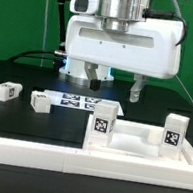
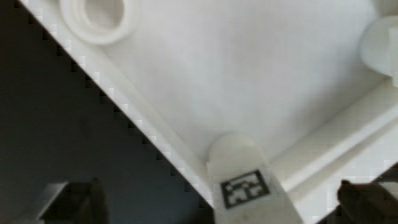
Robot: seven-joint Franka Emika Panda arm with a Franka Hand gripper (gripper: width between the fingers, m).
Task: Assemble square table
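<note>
- fingers (image 1: 136,92) are spread wide and hold nothing; they hang mid-frame in the exterior view, above the black bench (image 1: 21,78)
- table top (image 1: 133,143) lies at the lower right of the exterior view, against the front rail (image 1: 35,154)
- near leg (image 1: 103,124) and far-right leg (image 1: 173,132) stand upright at its corners; cannot tell if they are seated or just standing
- wrist view: the top's white inside, a socket hole (image 2: 98,15), and a tagged leg (image 2: 240,180) showing between the two dark fingertips
- left loose leg (image 1: 6,91) and second loose leg (image 1: 40,101) lie at the exterior view's left, beside the marker board (image 1: 78,102)
- risk: an off-centre descent probably clips the tagged leg and tips it over
- risk: twisting a leg may skid the top, since the bench looks smooth and only the rail backs it
- risk: a tilted leg could jam in its hole
- room: green backdrop (image 1: 17,11), black cables (image 1: 30,56) at the upper left
</note>
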